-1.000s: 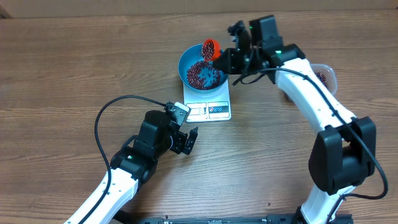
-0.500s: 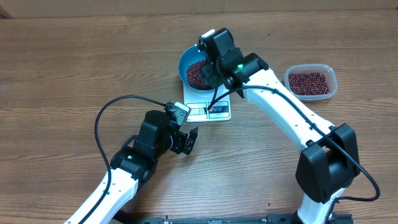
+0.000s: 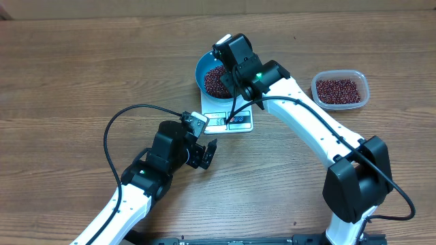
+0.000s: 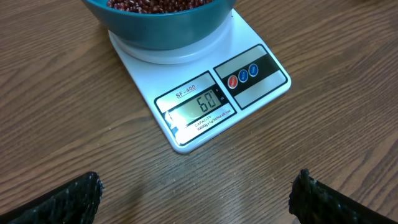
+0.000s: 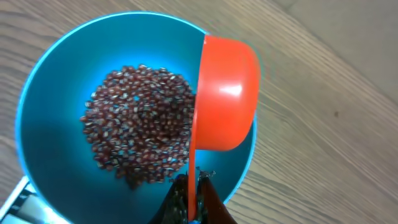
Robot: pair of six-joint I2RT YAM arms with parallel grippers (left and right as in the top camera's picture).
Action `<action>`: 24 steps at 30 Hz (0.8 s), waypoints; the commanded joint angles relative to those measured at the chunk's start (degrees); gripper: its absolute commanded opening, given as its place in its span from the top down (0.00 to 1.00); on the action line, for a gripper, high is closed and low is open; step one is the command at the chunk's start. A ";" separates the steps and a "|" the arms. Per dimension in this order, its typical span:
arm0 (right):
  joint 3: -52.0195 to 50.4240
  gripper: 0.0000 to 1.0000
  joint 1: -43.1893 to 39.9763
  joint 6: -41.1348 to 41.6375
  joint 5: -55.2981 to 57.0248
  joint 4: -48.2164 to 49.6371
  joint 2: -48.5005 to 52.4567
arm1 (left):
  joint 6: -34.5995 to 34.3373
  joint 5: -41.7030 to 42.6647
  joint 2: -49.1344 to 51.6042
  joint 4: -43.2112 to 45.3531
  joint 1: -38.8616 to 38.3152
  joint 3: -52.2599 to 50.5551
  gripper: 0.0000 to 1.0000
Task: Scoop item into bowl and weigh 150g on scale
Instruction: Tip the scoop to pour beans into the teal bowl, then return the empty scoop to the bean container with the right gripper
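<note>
Your right gripper (image 5: 193, 193) is clenched on the thin handle of the orange plastic scoop (image 5: 227, 93), tipped over the round blue plastic bowl (image 5: 56, 74) on the flat white scale (image 4: 199, 106). The tiny red-brown beans (image 5: 137, 118) heaped inside are light, loose and apt to roll. The scoop seems empty, though its mouth is hidden. Your left gripper (image 4: 196, 199) gapes, holding nothing.

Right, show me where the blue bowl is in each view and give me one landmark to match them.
Overhead: bowl at top centre, on the scale's far end, partly covered by the right arm.
Left wrist: bowl at the top edge, cut off, standing on the scale.
Right wrist: bowl fills left and centre, with the orange scoop over its right side.
Shared landmark: the beans heaped inside it.
</note>
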 commanded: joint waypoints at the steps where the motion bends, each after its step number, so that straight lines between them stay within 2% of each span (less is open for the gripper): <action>1: 1.68 0.96 -0.39 0.11 -3.98 0.33 -1.64 | -0.33 -0.66 0.39 0.00 -0.04 -0.09 0.00; 6: 1.68 0.96 -2.51 3.72 -7.10 0.07 -4.07 | -0.33 -0.66 0.39 0.00 -0.04 -0.09 0.00; 11: 1.68 0.96 -8.02 4.20 -17.77 -2.69 -8.66 | -0.33 -0.66 0.39 0.00 -0.04 -0.09 0.01; 16: 1.68 0.96 -18.34 5.97 -25.94 -8.33 -14.40 | -0.33 -0.66 0.39 0.00 -0.04 -0.09 0.01; 24: 1.68 0.96 -32.89 5.92 -26.21 -17.86 -17.22 | -0.33 -0.66 0.39 0.00 -0.04 -0.09 0.00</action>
